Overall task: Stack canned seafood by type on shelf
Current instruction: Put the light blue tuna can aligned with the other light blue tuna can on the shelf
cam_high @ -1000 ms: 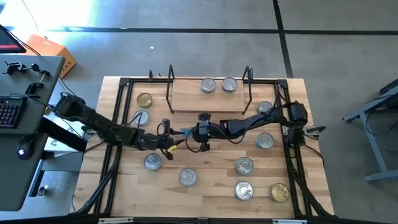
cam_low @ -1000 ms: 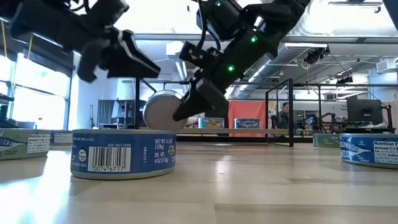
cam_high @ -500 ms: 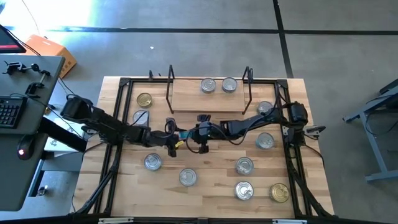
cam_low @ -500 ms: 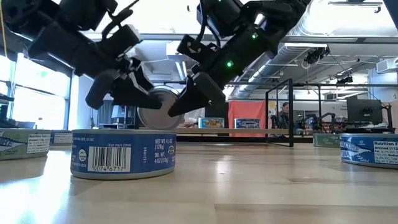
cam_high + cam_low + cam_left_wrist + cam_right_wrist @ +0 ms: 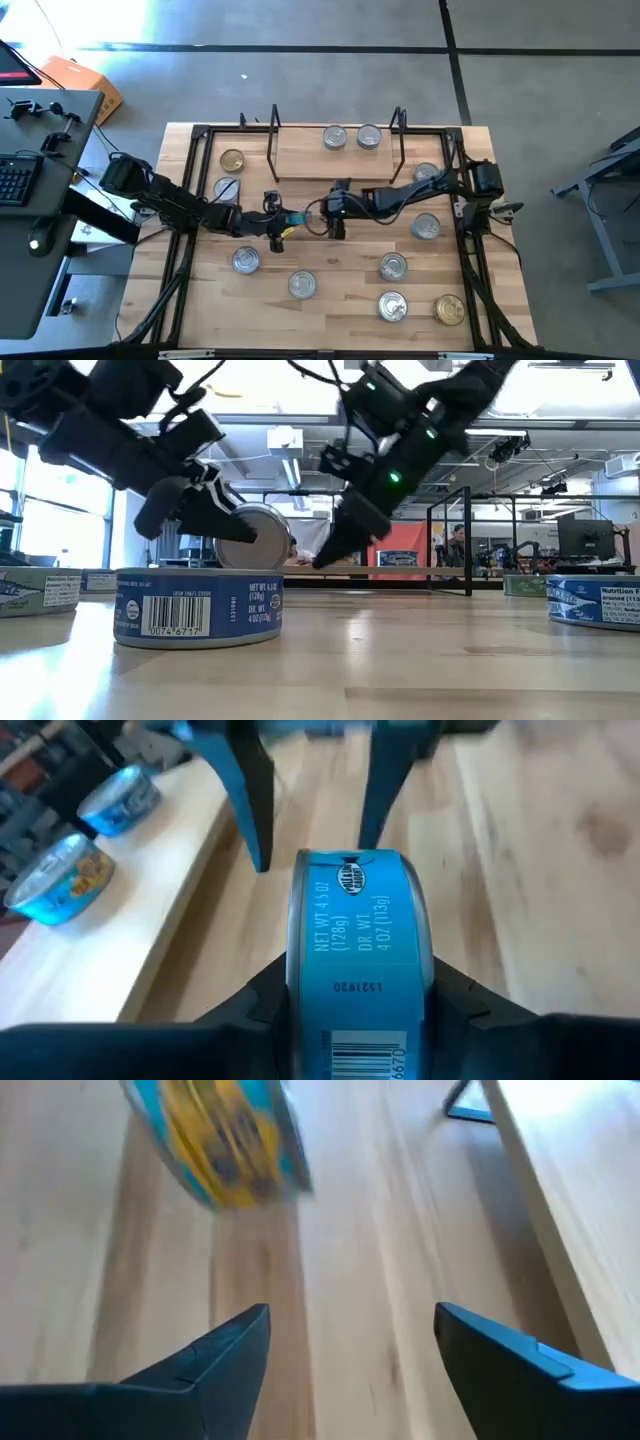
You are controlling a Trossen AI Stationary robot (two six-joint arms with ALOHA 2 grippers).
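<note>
Gripping one tin (image 5: 360,935) on its edge, with a finger pressed on each flat face, the left gripper (image 5: 283,217) hangs just 9 o'clock of the table's centre. The right gripper (image 5: 335,212) stands spread and empty just beside it on the 3 o'clock side, its fingers pointing at the tin.

What could go wrong, as I judge it:
- The tin's faces are smooth, so it could swivel or slip between the pads while carried to the shelf (image 5: 300,158) at 12 o'clock.
- Set down on edge, it would roll off the plank; it needs turning flat first.
- The two grippers are close, so a careless swing could knock them together and jar the tin loose.
- The black wire upright (image 5: 274,140) at the shelf's 9 o'clock end stands near the likely path (easy to clip).

Count, from the high view:
- Twelve tins in all.
- Ten have silver lids: two on the shelf, seven lying on the table (image 5: 330,270), one held.
- Two have gold lids, one at 10 o'clock (image 5: 232,160) and one at 5 o'clock (image 5: 449,310).
- One shelf, two arms.
</note>
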